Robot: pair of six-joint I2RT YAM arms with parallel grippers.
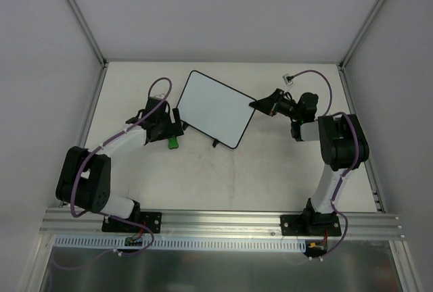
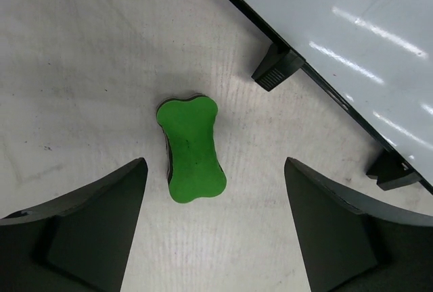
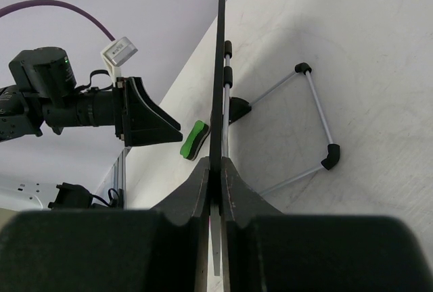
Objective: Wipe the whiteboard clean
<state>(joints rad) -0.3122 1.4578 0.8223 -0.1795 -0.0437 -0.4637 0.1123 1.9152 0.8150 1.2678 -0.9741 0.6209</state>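
Left gripper (image 2: 215,167): released. Its two dark fingers (image 2: 101,224) are spread wide and grasp nothing. A green, bone-shaped eraser (image 2: 193,150) lies flat on the table (image 1: 237,177) in the gap between them. It sits closer to the left finger and is clear of both. In the left wrist view its long axis runs roughly along the gripper's reach, tilted slightly.

The whiteboard (image 1: 216,108) lies ahead and to the right of this gripper, near the eraser but not touching it. Its black-framed edge runs diagonally past the right fingertip. Two small black feet (image 2: 277,69) project from that edge onto the table. The visible face of the board is white, with only light reflections on it.

Right gripper (image 3: 216,163): clenched on the whiteboard. The right wrist camera sees the board edge-on as a thin dark line, gripped between the two fingers at their tips. In the overhead view the grasp falls at the board's right-hand corner. A wire stand (image 3: 318,116) with black corner joints is visible on the right of the board edge. Whether the stand rests on the table cannot be told.

The board lies between the two grippers, turned at an angle to the table edges, in the far half of the table.
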